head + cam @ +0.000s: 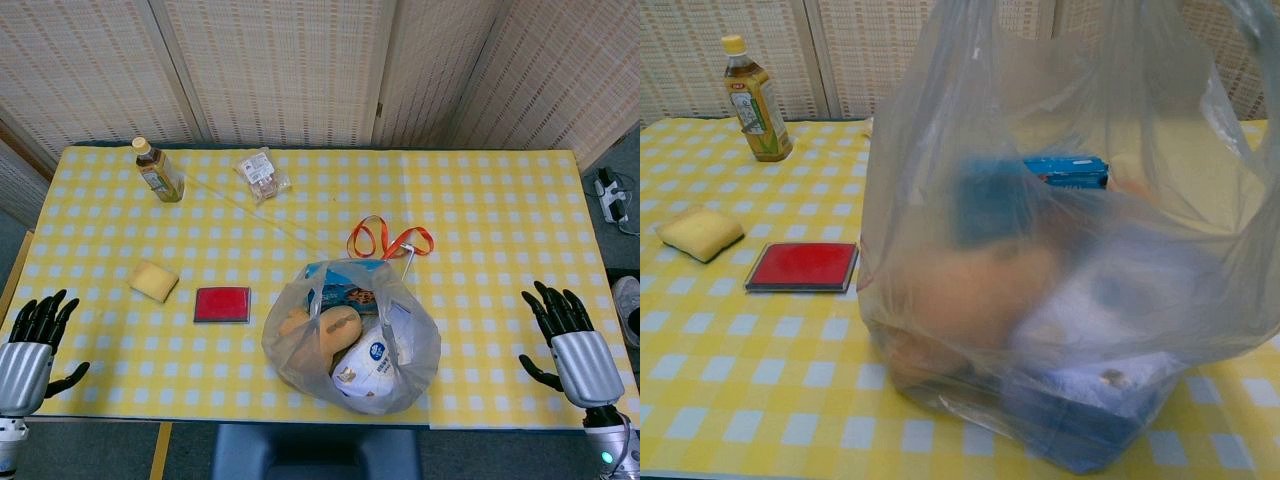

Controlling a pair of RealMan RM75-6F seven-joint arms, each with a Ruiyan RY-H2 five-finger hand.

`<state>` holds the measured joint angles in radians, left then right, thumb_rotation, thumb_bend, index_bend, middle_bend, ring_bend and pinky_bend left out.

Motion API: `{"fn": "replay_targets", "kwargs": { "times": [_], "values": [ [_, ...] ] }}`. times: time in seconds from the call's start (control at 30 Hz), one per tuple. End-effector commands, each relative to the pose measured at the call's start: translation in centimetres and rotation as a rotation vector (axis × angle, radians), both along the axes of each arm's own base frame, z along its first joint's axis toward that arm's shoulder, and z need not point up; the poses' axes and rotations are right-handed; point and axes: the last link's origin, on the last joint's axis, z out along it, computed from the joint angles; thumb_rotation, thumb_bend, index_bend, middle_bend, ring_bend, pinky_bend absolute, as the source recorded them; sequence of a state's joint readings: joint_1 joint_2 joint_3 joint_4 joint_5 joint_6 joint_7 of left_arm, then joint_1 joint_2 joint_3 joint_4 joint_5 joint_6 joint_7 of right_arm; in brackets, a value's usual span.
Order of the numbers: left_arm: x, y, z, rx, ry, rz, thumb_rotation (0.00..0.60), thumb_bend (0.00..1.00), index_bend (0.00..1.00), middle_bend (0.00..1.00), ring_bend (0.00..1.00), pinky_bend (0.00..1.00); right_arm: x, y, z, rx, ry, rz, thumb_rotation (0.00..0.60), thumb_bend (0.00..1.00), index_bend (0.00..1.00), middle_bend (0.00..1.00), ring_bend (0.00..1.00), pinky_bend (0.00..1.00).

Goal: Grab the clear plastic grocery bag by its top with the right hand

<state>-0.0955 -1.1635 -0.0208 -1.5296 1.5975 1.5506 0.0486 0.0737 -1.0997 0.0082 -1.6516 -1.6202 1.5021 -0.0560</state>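
The clear plastic grocery bag (350,340) stands near the table's front edge, full of bread rolls, a blue box and white packets, its top loose and open. In the chest view the clear plastic grocery bag (1070,250) fills most of the frame, close to the camera. My right hand (565,335) hovers above the front right of the table, fingers spread, holding nothing, well right of the bag. My left hand (32,340) hovers above the front left corner, also spread and empty. Neither hand shows in the chest view.
An orange strap (388,240) lies just behind the bag. A red flat case (222,304) and a yellow sponge (153,281) lie left of it. A tea bottle (158,170) and a snack packet (262,175) stand at the back left.
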Motion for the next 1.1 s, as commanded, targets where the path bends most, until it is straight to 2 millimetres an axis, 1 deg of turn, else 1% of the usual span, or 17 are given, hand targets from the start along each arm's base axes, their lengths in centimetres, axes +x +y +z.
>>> {"fn": "replay_targets", "kwargs": {
  "times": [0.03,0.17,0.3,0.43,0.53,0.6,0.63,0.77,0.87,0.97,1.1],
  "values": [
    [-0.2,0.1,0.0,-0.005,-0.002,0.008,0.600,0.23,0.00,0.00,0.00,0.00,0.0,0.0,-0.3,0.012,0.002,0.000,0.600,0.27,0.00,0.00,0.00,0.00],
    [-0.4,0.4,0.1,0.004,-0.001,0.030,0.600,0.23,0.00,0.00,0.00,0.00,-0.2,-0.2,-0.7,0.043,0.006,-0.006,0.600,0.28,0.00,0.00,0.00,0.00],
    [-0.3,0.5,0.1,0.000,-0.013,0.024,0.600,0.23,0.00,0.00,0.00,0.00,0.7,0.2,-0.8,0.069,-0.053,0.058,0.600,0.28,0.00,0.00,0.00,0.00],
    [-0.4,0.6,0.2,-0.001,-0.016,0.031,0.600,0.23,0.00,0.00,0.00,0.00,2.5,0.6,-0.9,0.207,-0.223,0.146,0.600,0.27,0.00,0.00,0.00,0.00],
    [-0.4,0.7,0.3,-0.004,-0.021,0.029,0.600,0.23,0.00,0.00,0.00,0.00,4.2,0.7,0.2,0.298,-0.376,0.228,0.600,0.27,0.00,0.00,0.00,0.00],
    [-0.5,0.7,0.4,-0.003,-0.024,0.033,0.600,0.23,0.00,0.00,0.00,0.00,5.3,1.0,0.8,0.381,-0.525,0.261,0.600,0.26,0.00,0.00,0.00,0.00],
    [-0.6,0.7,0.4,-0.003,-0.025,0.040,0.600,0.23,0.00,0.00,0.00,0.00,5.6,1.1,1.3,0.423,-0.629,0.266,0.600,0.25,0.00,0.00,0.00,0.00],
    [-0.5,0.6,0.7,0.002,-0.028,0.059,0.600,0.23,0.00,0.00,0.00,0.00,6.1,0.8,2.2,0.497,-0.867,0.298,0.600,0.25,0.00,0.00,0.00,0.00],
    [-0.5,0.5,0.9,0.009,-0.043,0.061,0.600,0.23,0.00,0.00,0.00,0.00,7.1,0.6,2.6,0.603,-1.063,0.306,0.600,0.24,0.00,0.00,0.00,0.00],
    [-0.6,0.6,1.1,0.009,-0.044,0.066,0.600,0.23,0.00,0.00,0.00,0.00,7.9,-0.1,2.9,0.674,-1.134,0.312,0.600,0.24,0.00,0.00,0.00,0.00],
    [-0.5,0.4,1.4,0.011,-0.051,0.064,0.600,0.23,0.00,0.00,0.00,0.00,8.7,-0.9,2.1,0.718,-1.202,0.304,0.600,0.24,0.00,0.00,0.00,0.00]
  ]
}}
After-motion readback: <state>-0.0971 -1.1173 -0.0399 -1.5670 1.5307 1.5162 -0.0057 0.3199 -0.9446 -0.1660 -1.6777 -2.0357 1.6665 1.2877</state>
